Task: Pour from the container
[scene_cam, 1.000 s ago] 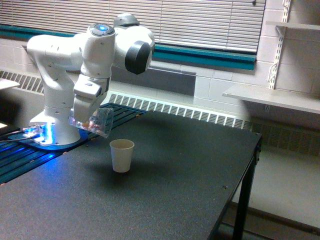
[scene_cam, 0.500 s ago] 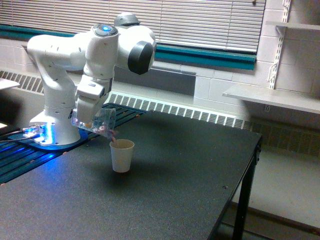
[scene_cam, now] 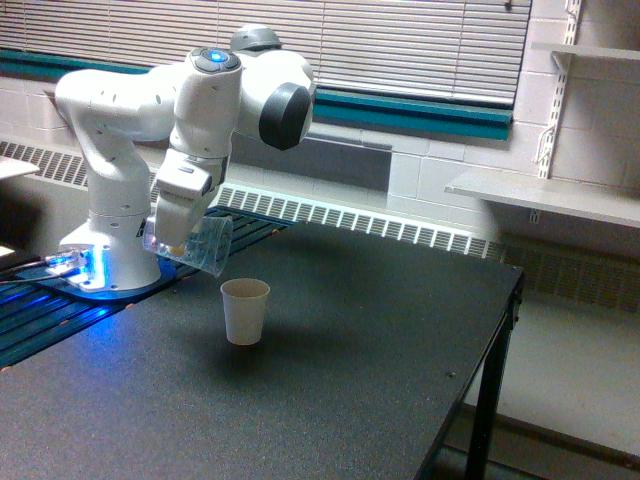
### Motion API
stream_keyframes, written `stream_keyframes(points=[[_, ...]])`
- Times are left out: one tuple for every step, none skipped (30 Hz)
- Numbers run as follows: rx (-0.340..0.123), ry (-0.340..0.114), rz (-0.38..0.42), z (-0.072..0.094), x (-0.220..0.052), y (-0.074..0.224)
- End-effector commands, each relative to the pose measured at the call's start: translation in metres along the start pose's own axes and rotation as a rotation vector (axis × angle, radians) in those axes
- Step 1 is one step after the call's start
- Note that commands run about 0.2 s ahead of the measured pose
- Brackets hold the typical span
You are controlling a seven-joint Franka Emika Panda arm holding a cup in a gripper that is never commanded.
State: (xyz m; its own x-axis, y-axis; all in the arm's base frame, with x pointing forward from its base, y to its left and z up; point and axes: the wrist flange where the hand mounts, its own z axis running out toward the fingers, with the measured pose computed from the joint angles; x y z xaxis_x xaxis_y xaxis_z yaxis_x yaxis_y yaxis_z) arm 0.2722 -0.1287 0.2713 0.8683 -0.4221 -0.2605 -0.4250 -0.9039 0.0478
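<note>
The clear, see-through plastic cup (scene_cam: 200, 245) is held tilted, mouth turned down toward the exterior view's right, clamped in the white arm's pincer (scene_cam: 172, 240). A white paper cup (scene_cam: 245, 311) is seen below on the black worktop (scene_cam: 360, 340), just right of the mouth, nothing between.

Single exterior view, set above bench (scene_cam: 380, 330) height, looking down across it toward the window blinds (scene_cam: 400, 45). Medium distance. Arm (scene_cam: 150, 110) on the exterior view's left, wall shelf (scene_cam: 545, 195) on the right.
</note>
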Motion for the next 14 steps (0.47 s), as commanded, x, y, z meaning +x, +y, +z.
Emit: stream_keyframes(points=[[0.007, 0.001, -0.013, -0.0038, -0.0010, -0.0025], [0.009, 0.003, -0.012, -0.0043, -0.0012, -0.0029], [0.010, 0.005, -0.011, -0.0048, -0.0011, -0.0034], [0.012, 0.006, -0.011, -0.0051, -0.0011, -0.0037], [0.014, 0.008, -0.010, -0.0055, -0.0010, -0.0044], [0.015, 0.009, -0.009, -0.0059, -0.0010, -0.0049], [0.017, 0.012, -0.008, -0.0062, -0.0008, -0.0055], [0.018, 0.013, -0.007, -0.0064, -0.0008, -0.0059], [0.021, 0.014, -0.007, -0.0070, -0.0007, -0.0066], [0.024, 0.015, -0.007, -0.0076, -0.0007, -0.0072], [0.029, 0.018, -0.008, -0.0084, -0.0006, -0.0079], [0.033, 0.021, -0.007, -0.0086, -0.0005, -0.0086], [0.037, 0.022, -0.005, -0.0089, -0.0005, -0.0096], [0.037, 0.022, -0.005, -0.0090, -0.0006, -0.0098]])
